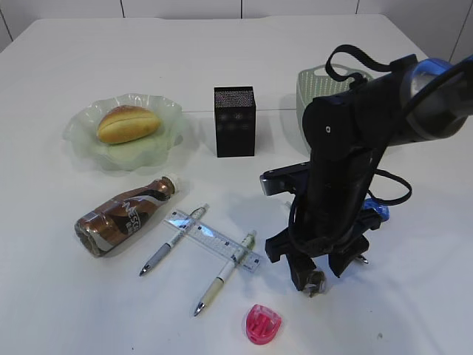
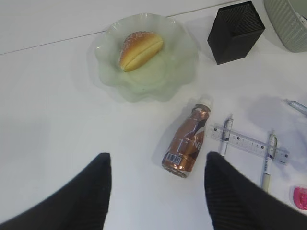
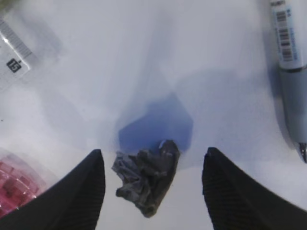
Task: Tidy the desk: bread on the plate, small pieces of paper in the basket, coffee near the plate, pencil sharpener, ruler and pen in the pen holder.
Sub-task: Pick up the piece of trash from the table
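Across the white counter [image 1: 414, 296] I work down by size. My right arm fills the near right, its right hand [image 3: 149, 191] hanging low with fingers apart on either side of a crumpled paper scrap [image 3: 146, 179], not yet touching it. The left hand [image 2: 158, 191] hovers high, also spread and empty, above the coffee bottle [image 1: 126, 214] lying on its side near left. Far left sits the plate [image 1: 81, 137] with the bread [image 1: 127, 123] on it; the basket [image 1: 310, 85] waits far right, behind the arm, the black pen holder [image 1: 235, 120] mid-far. Ruler [image 1: 213, 240], two pens [image 1: 225, 275] and the pink sharpener [image 1: 262, 324] lie near centre. That scrap looks featherlight and soft — it should crush easily, so I'd pinch across its bunched middle — gently.
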Robot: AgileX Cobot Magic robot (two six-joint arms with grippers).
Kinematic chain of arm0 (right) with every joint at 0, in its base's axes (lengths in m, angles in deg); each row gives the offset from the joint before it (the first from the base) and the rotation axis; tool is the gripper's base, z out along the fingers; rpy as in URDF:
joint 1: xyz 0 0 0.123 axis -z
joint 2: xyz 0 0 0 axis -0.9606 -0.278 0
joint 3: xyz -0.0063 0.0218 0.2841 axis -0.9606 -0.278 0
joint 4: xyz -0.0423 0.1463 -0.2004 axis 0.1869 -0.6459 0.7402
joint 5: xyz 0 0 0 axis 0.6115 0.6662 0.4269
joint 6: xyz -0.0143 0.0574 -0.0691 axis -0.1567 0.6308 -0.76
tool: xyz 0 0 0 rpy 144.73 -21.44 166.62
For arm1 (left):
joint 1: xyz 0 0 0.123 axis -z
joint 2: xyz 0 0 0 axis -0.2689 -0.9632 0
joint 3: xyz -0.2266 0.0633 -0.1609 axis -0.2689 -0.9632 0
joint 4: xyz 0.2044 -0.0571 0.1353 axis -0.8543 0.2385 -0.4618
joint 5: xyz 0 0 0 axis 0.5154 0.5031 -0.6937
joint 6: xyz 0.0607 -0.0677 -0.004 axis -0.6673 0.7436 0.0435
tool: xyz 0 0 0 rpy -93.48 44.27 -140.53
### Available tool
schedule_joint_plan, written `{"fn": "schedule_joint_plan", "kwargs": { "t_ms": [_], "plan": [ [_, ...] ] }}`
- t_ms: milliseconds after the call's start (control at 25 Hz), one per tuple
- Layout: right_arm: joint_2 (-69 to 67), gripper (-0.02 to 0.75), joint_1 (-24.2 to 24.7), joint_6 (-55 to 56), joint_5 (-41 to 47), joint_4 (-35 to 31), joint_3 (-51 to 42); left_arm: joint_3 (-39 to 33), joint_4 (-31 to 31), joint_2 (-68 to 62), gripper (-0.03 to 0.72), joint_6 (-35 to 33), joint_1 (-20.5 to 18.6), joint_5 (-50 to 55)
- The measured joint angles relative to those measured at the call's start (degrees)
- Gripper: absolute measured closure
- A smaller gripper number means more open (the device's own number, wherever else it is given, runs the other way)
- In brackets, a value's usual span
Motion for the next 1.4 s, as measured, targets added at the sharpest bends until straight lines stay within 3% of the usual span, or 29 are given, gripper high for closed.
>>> {"fn": "schedule_joint_plan", "kwargs": {
  "t_ms": [840,1040,1080,1200,1240,1400],
  "plan": [
    [0.0,0.244,0.0,0.0,2.6,0.0,0.0,0.0,-0.3,0.0,0.259,0.0,0.0,0.0],
    [0.0,0.337,0.0,0.0,2.3,0.0,0.0,0.0,-0.4,0.0,0.260,0.0,0.0,0.0],
    [0.0,0.409,0.0,-0.1,1.6,0.0,0.0,0.0,-0.4,0.0,0.260,0.0,0.0,0.0],
    [0.0,0.493,0.0,-0.1,1.0,0.0,0.0,0.0,-0.4,0.0,0.260,0.0,0.0,0.0],
    [0.0,0.554,0.0,-0.1,0.7,0.0,0.0,0.0,-0.4,0.0,0.260,0.0,0.0,0.0],
    [0.0,0.659,0.0,-0.1,0.6,0.3,0.0,0.0,-0.4,0.0,0.260,0.0,0.0,0.0]
  ]
}}
